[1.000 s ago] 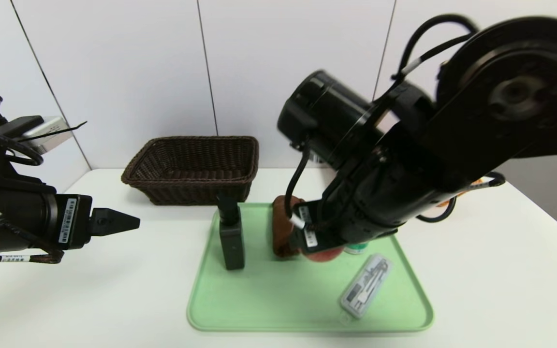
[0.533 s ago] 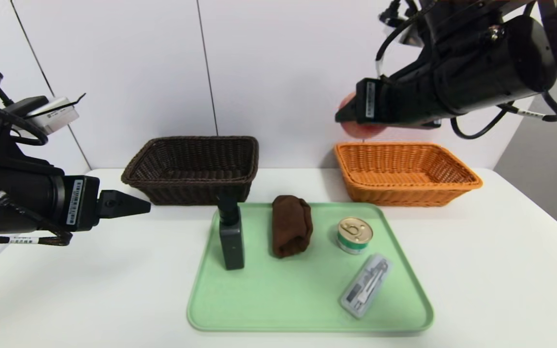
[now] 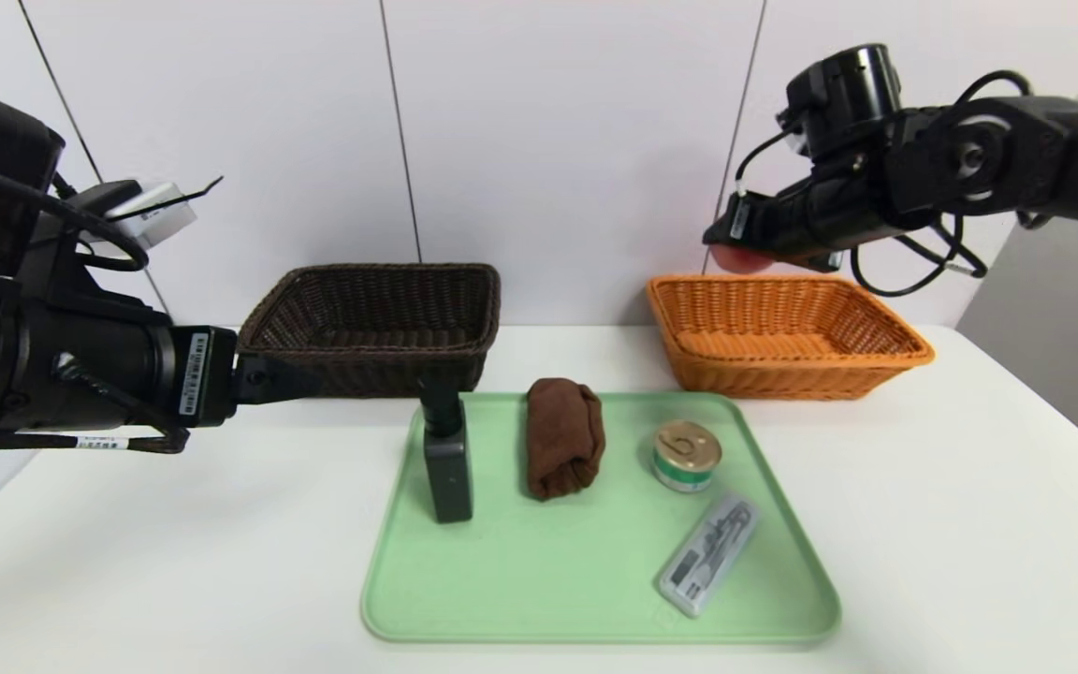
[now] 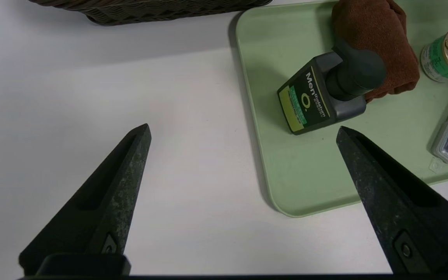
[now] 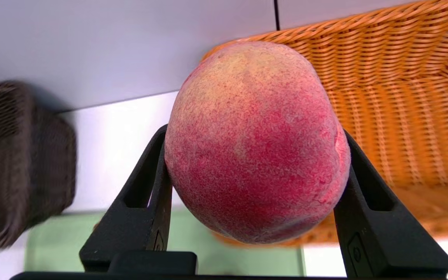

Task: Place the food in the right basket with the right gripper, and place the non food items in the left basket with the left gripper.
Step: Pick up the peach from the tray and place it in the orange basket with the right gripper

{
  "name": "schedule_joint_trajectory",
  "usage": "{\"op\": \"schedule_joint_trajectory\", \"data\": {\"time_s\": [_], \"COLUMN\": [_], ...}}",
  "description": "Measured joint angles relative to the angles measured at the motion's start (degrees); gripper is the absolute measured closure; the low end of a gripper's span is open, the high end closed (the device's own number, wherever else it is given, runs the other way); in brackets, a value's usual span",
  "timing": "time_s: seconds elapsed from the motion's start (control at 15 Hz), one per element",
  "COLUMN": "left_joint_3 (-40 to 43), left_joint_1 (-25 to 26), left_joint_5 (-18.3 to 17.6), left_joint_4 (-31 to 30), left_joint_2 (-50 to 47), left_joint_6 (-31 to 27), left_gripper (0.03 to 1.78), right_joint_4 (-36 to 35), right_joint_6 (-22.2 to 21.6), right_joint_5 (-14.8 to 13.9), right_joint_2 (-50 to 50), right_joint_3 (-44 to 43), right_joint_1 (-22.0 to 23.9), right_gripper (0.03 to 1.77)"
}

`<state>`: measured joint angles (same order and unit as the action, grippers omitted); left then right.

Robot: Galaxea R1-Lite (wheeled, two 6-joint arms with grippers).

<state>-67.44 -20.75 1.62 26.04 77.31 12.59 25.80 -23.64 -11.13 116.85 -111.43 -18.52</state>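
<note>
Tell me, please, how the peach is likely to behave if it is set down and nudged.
The peach would probably roll, being nearly round. Its fuzzy skin may give the right gripper decent grip, though ripe-looking flesh could bruise if squeezed hard.

White table: supports dark brown wicker basket, orange wicker basket and, nearer the front, light green tray.

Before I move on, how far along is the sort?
Nothing is visible inside the dark basket or the orange basket. In hand: the peach, clamped in the right gripper above the orange basket. Left on the tray: bottle, brown cloth, can, slim case. The left gripper is open, empty.
</note>
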Motion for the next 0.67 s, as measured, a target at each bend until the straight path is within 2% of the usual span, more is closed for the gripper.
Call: {"op": "schedule_joint_trajectory", "data": {"time_s": [0.53, 0.67], "left_joint_3": [-0.4, -0.4], "left_joint_1": [0.0, 0.0], "left_joint_5": [0.0, -0.1], "left_joint_4": [-0.7, -1.4], "left_joint_2": [2.1, 2.6], "left_joint_6": [0.5, 0.6], "left_gripper": [0.12, 0.12], "right_joint_4": [-4.6, -5.5], "right_joint_6": [-0.4, -0.1], "right_joint_5": [-0.2, -0.3], "right_joint_2": [12.8, 13.9], "right_joint_3": [-0.2, -0.2], "right_joint_1": [4.2, 4.7], "right_gripper": [0.69, 0.57]}}
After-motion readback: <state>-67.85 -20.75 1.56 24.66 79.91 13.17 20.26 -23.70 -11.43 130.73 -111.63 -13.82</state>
